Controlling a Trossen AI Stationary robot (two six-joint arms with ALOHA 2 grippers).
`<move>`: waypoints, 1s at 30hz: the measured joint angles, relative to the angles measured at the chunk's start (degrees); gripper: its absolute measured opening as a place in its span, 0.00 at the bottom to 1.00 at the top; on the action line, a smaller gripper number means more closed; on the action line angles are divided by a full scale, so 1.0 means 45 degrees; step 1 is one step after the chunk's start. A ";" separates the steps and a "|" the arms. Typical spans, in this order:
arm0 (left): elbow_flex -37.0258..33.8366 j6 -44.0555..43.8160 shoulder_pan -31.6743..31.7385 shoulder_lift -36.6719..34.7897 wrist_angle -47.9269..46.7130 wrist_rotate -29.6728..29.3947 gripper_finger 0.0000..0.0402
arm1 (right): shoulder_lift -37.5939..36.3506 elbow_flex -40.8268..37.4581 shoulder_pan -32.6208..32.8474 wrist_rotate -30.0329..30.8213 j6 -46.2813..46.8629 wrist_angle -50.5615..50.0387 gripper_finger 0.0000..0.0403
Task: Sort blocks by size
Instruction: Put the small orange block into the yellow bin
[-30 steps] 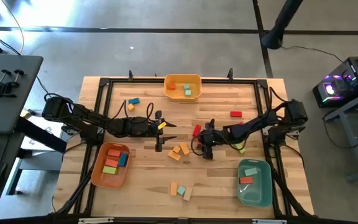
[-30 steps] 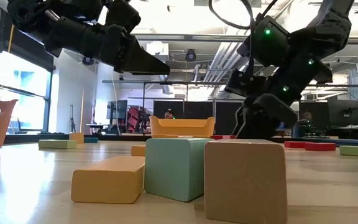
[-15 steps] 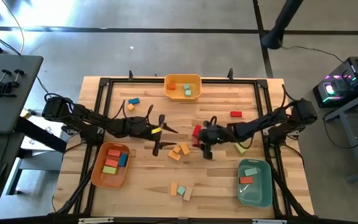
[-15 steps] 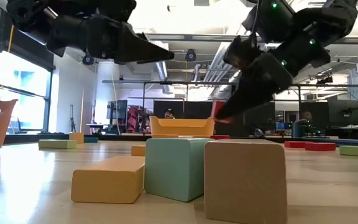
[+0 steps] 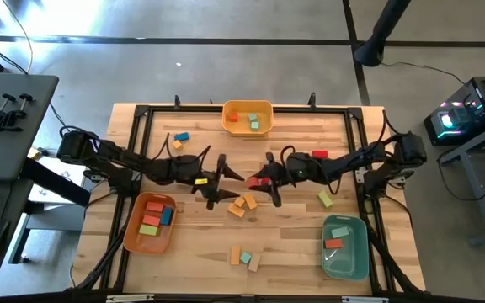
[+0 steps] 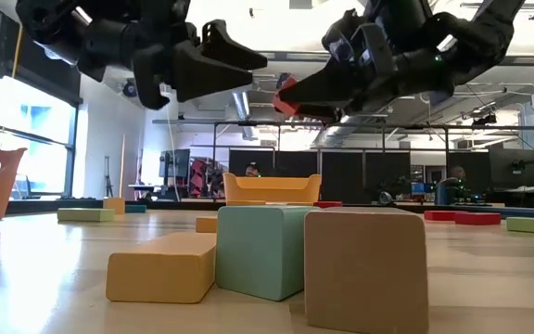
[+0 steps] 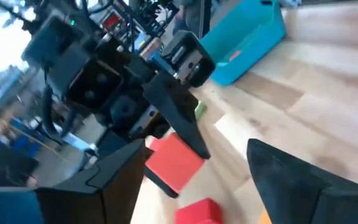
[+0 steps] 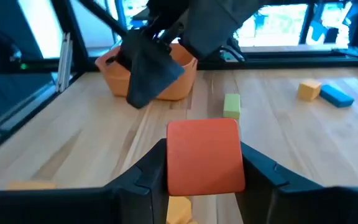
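High view: right gripper [image 5: 263,182] is mid-table, clamped on a small red cube block [image 5: 260,182]. Left gripper [image 5: 222,180] faces it from close by, fingers spread, holding nothing. Looks like a handoff, my guess. Orange plastic bin [image 5: 130,236] holds several flat blocks, yellow plastic bin [image 5: 264,113] three small ones, teal-green plastic bin [image 5: 362,257] two. Loose on the wooden table [image 5: 293,252]: orange blocks [image 5: 242,204] just below the grippers, a blue block [image 5: 181,136], a red block [image 5: 319,155], a green block [image 5: 325,199], a small cluster [image 5: 244,257] near the front edge.

Low view: both grippers well above the tabletop, the red cube pinched in the right one.

Left wrist view: open fingers [image 7: 110,177] frame the red cube in the other gripper.

Right wrist view: cube seated squarely between the pads [image 8: 258,169].

Progress: roughly half sorted; about ten blocks still out.
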 joint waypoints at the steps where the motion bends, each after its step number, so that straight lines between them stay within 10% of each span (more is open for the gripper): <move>1: 0.0078 0.0482 0.0014 0.0073 -0.0075 -0.0007 0.69 | 0.0000 0.0000 -0.0063 0.0047 0.0247 0.0000 0.32; 9: 0.0808 0.4065 0.0098 0.1402 0.0581 -0.0865 0.75 | 0.0000 0.0000 -0.0530 -0.0202 0.1249 -0.0144 0.32; 30: 0.2458 0.4938 0.0082 0.4143 0.0425 -0.2434 0.65 | 0.0000 0.0000 -0.0540 -0.0678 0.2108 -0.1054 0.32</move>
